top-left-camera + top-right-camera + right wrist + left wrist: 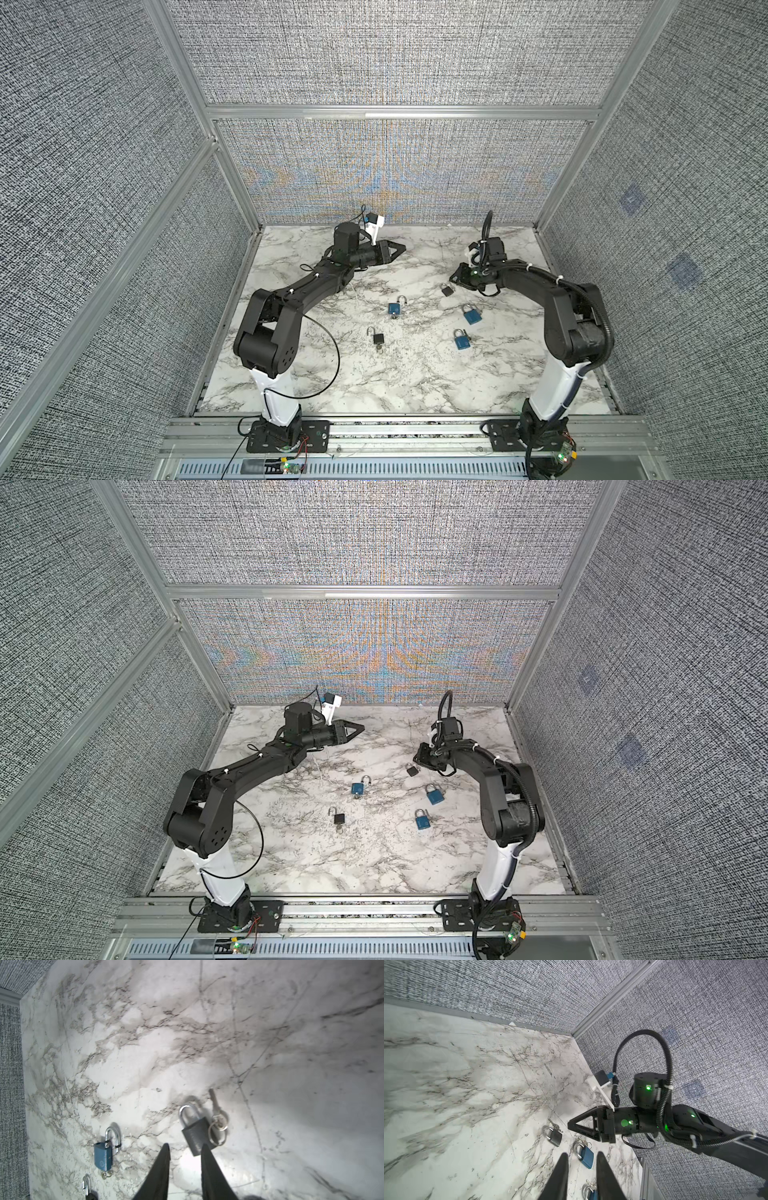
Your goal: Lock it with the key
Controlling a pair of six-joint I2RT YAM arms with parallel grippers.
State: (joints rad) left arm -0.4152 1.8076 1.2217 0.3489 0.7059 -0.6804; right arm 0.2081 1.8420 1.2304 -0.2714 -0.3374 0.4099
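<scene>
Here, over the marble table (415,374), both grippers stand spread and empty: the left gripper (402,249) near the far edge, the right gripper (185,1146) just above the grey padlock (195,1136), which lies right of centre with its shackle toward the far edge. Its ringed key (215,1103) lies parallel alongside.

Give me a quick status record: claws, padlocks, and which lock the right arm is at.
left claw: open, empty, over the far end of table
right claw: open, just above grey padlock, not gripping
grey padlock: flat on table, shackle shut
key: out of it, lying beside, on rings
blue padlocks: three, none held
black padlock: shackle looks open, key at its base
</scene>
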